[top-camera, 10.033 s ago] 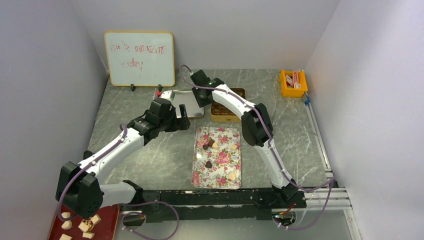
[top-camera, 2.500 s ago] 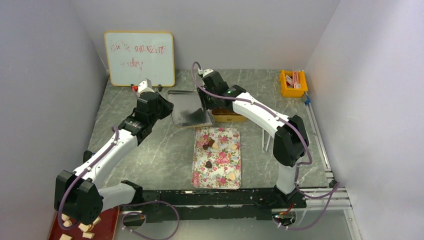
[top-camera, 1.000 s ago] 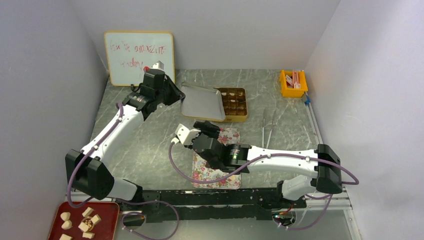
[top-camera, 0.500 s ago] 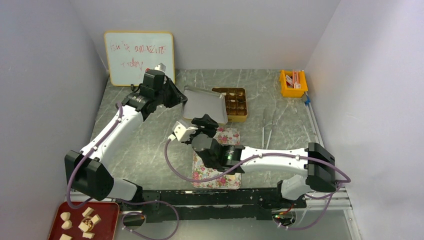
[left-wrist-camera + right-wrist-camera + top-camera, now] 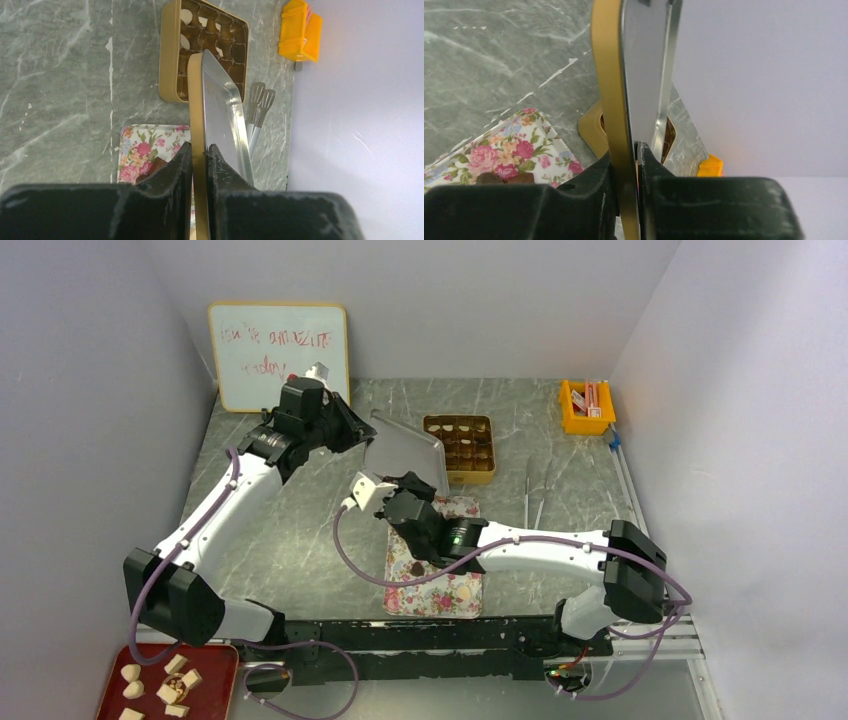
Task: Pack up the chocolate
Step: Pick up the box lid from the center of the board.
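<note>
Grey marble table [image 5: 300,530], white walls. Left gripper [image 5: 199,150] and right gripper [image 5: 634,150] both pinch the rim of the tin lid [image 5: 405,450], which is held on edge in the air. Chocolate [image 5: 417,568] sits on the floral tray [image 5: 440,595], at 6 o'clock from the open box [image 5: 468,445]. Best to loosen one grip first, then set the lid down away from box and tray.

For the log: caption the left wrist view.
Left pincer grips the gold-rimmed silver metal lid edge-on; gold compartmented box beyond.
</note>
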### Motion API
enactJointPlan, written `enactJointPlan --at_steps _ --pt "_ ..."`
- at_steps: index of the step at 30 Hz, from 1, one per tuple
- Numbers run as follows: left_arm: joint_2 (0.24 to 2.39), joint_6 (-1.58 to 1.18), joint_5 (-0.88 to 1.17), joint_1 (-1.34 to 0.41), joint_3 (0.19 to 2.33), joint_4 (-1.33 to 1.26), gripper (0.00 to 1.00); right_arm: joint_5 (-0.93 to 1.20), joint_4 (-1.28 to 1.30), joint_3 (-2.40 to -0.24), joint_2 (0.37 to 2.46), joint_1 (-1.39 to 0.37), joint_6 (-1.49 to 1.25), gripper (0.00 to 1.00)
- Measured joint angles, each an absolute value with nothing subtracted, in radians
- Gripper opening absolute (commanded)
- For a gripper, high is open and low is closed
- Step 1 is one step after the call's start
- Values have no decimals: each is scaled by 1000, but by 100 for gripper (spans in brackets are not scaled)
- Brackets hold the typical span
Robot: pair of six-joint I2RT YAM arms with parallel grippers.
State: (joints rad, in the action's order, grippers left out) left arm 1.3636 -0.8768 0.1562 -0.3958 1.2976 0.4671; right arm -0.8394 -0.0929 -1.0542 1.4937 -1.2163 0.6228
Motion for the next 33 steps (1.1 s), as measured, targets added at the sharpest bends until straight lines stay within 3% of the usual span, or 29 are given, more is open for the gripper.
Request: enactJointPlan --at_steps 2,8,15,19,33 --pt "1364 -881 157 -396 1298 464 5 -816 -73 -1055 1502 -1217 622 0" --pt "1364 -886 160 -385 1298 473 5 -787 -37 -1077 1502 -1209 608 0" --pt "1382 -881 168 -367 1298 471 53 -723 56 -1135 1502 -1174 523 0" --pt "1384 -878 167 -353 1298 439 69 -678 105 -1176 1502 -1137 450 0" --pt "1383 -908 83 -321 1254 249 75 -458 270 -1219 1433 -950 181 0"
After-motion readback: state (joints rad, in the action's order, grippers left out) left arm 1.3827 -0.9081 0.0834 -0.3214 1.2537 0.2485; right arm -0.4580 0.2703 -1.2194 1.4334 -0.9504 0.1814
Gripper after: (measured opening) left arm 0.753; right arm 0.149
